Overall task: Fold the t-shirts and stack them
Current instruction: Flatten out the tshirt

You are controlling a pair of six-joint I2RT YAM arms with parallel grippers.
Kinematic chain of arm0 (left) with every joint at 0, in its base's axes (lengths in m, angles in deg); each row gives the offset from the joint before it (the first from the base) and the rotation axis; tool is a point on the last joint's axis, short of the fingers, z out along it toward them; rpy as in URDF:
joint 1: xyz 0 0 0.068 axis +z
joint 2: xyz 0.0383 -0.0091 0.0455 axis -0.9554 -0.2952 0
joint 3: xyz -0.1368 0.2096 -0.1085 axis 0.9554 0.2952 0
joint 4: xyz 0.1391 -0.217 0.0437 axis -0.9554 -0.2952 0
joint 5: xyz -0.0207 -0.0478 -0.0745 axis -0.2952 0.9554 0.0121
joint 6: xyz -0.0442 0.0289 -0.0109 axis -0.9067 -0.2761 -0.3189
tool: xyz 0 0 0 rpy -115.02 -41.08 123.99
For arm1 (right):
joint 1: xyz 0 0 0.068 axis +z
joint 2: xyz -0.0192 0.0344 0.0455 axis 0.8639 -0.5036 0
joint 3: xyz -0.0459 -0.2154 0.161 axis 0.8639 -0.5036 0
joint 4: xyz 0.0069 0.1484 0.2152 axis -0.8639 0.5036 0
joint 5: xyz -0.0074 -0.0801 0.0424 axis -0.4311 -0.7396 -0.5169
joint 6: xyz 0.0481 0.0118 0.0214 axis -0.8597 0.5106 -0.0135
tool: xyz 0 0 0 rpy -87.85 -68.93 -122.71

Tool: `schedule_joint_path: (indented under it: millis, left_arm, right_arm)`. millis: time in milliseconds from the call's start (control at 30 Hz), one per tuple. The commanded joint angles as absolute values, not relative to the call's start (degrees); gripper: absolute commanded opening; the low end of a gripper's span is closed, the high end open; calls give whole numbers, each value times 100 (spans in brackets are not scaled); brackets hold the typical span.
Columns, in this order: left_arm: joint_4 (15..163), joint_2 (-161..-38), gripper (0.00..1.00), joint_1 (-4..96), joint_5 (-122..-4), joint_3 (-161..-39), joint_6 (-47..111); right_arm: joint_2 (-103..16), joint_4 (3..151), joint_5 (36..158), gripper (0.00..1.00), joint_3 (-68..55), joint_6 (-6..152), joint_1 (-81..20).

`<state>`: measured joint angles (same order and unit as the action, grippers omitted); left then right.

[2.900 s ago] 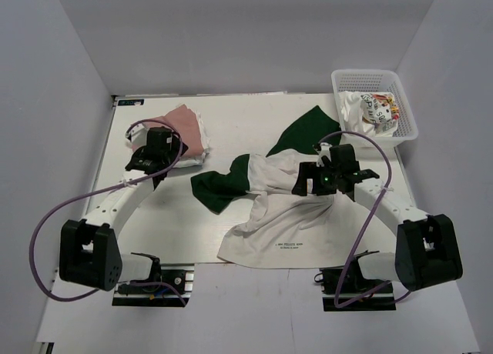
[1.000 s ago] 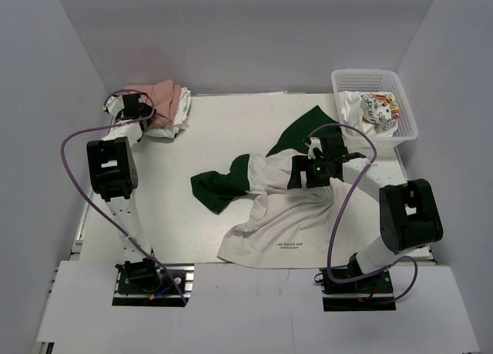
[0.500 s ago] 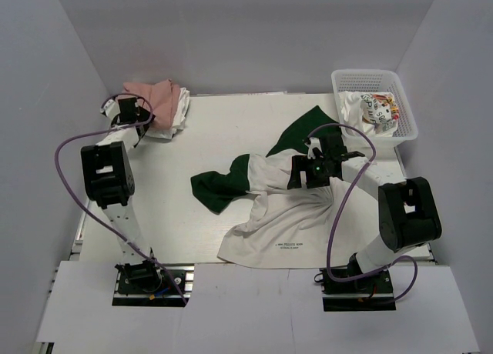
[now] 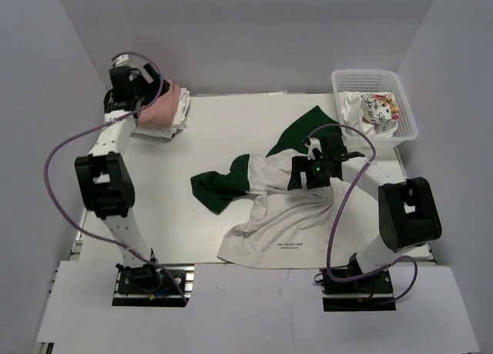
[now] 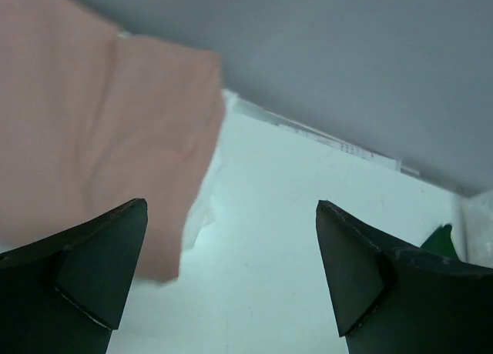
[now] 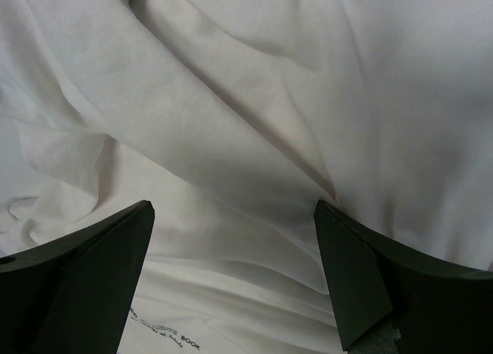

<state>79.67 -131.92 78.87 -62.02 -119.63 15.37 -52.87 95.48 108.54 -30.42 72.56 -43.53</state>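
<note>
Large white t-shirt with dark green sleeves [image 4: 286, 214] lies crumpled on the table [image 4: 231, 131], right of centre, with black lettering near its near hem. Salmon-pink t-shirt [image 4: 158, 114] sits bunched at the far left corner, with the plain white t-shirt [image 4: 182, 109] showing along its right edge. Right gripper [image 6: 231, 208] hangs over the big shirt's white body, jaws spread wide, cloth below them. Left gripper [image 5: 231, 208] is at the far left, jaws likewise wide apart, pink cloth beside one finger. White basket [image 4: 373, 78] at far right holds crumpled printed cloth.
</note>
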Motion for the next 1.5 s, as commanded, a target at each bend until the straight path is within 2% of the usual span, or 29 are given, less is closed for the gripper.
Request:
schedule_joint_path:
  millis: [0,167,200,533,867,1167,1367,1467]
  left_arm:
    - [7228,-14165,100,7416,-5041,-13084,2677]
    - [5889,-15976,100,6739,-4961,-15911,3419]
    - [5888,-16170,100,6738,-4961,-16074,3471]
    - [7089,-17006,100,6685,-5751,-15804,3060]
    - [7347,-17472,100,6685,-7684,-15871,3059]
    - [7522,-17781,100,6738,-8098,-16277,3059]
    - [7522,-17887,100,6851,-8950,-16761,2910]
    - [7522,-17685,100,6905,-8663,-16463,2909]
  right_arm:
    - [-5329,9524,10817,90,-2919,7352,-4368]
    - [-5364,9516,10685,90,-2919,7334,-4368]
    - [-5364,9524,10676,90,-2936,7334,-4368]
    - [-5461,9594,10483,90,-2866,7308,-4368]
    - [-5443,9682,10430,90,-2849,7255,-4385]
    - [-5435,9691,10439,90,-2778,7176,-4350]
    - [-5233,9649,10404,90,-2787,7071,-4350]
    - [-5092,9762,10325,90,-2831,7035,-4341]
